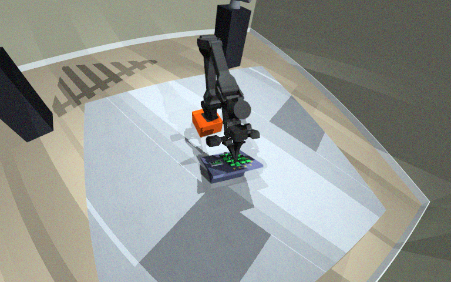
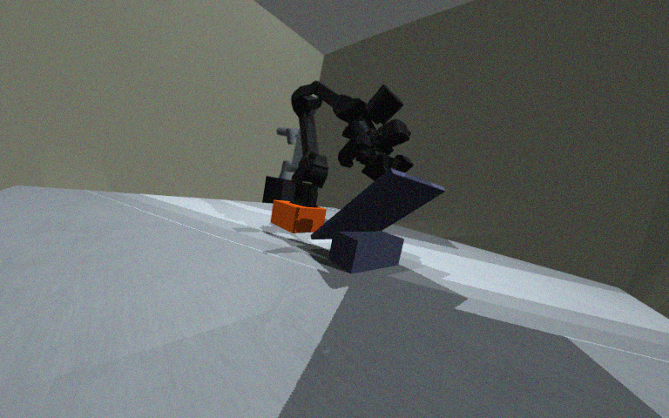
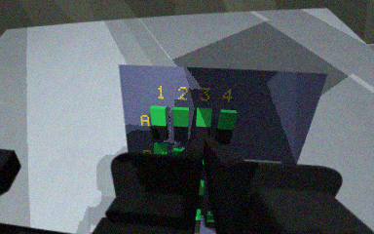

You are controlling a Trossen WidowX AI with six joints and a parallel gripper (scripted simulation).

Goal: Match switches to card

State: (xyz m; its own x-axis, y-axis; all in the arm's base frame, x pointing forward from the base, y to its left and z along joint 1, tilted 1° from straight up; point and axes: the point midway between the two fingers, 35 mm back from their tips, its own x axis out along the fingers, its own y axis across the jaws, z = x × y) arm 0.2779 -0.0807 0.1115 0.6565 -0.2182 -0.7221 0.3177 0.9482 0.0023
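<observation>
The tilted blue panel (image 1: 221, 172) (image 2: 377, 209) (image 3: 136, 80) bears the switch grid; its face is hidden in the exterior view. My gripper (image 1: 236, 158) (image 3: 203, 139) is shut and empty, its tips low over the grid, just nearer than switch A3 (image 3: 204, 117). I cannot tell if they touch. A1 (image 3: 159, 116), A2 (image 3: 181, 117) and A4 (image 3: 228, 119) show green far halves and dark near halves; which halves are raised is unclear. The fingers hide most nearer rows. The small card (image 1: 216, 163) is too small to read; only a pale edge shows in the wrist view.
The arm's base stands on an orange block (image 1: 207, 127) (image 2: 283, 217) on the near side of the panel. A blue support block (image 2: 367, 251) stands under the panel. Dark pillars (image 1: 229, 36) (image 1: 24, 109) stand beyond the pale table top (image 1: 133, 159). Shadows cross the panel.
</observation>
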